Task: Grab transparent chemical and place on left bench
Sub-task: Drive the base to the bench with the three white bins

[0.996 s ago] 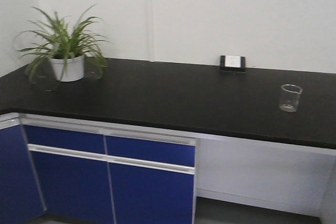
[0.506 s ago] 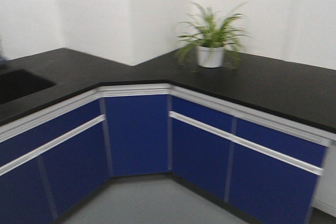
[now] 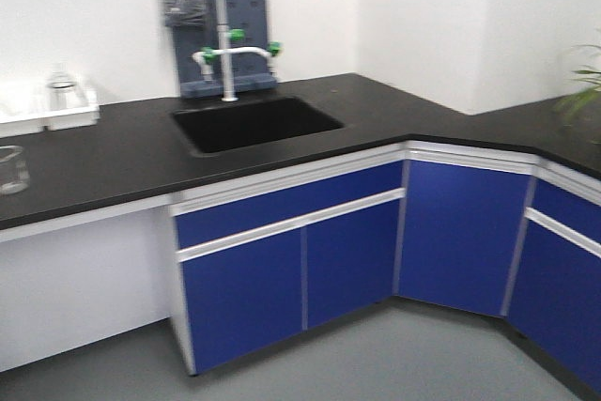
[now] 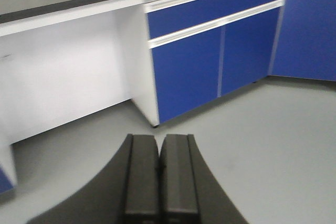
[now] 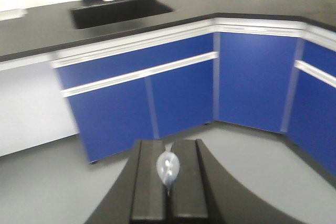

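Observation:
The transparent chemical (image 5: 167,167) shows in the right wrist view as a clear pipette bulb standing between the black fingers of my right gripper (image 5: 169,143), which is shut on it; its thin tip is hidden. My left gripper (image 4: 159,138) hangs over the grey floor, its pads pressed together with nothing between them. The black-topped bench (image 3: 113,161) with a sink (image 3: 254,124) runs across the front view, and the same bench (image 5: 31,30) lies ahead of the right gripper. Neither gripper appears in the front view.
A tall faucet (image 3: 225,25) with green handles stands behind the sink. A glass beaker (image 3: 11,168) and a white tray (image 3: 52,105) sit at the bench's left end. Blue cabinets (image 3: 282,260) line the floor, and plant leaves (image 3: 584,91) show at the right edge.
The front view has swung left: from the bench with the plant and beaker, past the corner, to the sink bench. The plant now shows only at the right edge.

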`<state>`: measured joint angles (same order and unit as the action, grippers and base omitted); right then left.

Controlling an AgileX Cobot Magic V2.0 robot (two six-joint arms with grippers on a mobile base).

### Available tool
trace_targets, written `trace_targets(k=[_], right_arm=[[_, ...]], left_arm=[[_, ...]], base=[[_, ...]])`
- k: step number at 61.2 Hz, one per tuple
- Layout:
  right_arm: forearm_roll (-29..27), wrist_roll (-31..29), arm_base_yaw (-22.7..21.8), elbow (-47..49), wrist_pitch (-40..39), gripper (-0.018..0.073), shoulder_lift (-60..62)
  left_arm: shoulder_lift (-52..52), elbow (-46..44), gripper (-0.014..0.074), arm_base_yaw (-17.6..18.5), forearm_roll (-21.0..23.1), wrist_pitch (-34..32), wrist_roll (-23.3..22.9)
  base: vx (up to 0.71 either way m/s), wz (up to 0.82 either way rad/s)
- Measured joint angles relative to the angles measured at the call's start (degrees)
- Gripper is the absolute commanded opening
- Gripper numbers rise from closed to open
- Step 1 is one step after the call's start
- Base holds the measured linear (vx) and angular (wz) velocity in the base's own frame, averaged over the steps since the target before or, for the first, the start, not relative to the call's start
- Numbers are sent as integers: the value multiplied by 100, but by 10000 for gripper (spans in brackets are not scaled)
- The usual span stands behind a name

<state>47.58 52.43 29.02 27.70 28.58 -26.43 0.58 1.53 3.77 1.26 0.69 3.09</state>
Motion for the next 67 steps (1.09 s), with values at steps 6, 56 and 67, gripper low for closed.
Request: trace_targets(k=[6,56,67], right_arm=[[0,0,0,0,12,-3,0],[0,0,0,0,30,-3,0],[0,0,0,0,30,-3,0]], left_arm=[[0,0,-3,0,0,0,0],[0,0,-3,0,0,0,0],[0,0,-3,0,0,0,0]], base=[[-12,62],[7,58],[28,42]])
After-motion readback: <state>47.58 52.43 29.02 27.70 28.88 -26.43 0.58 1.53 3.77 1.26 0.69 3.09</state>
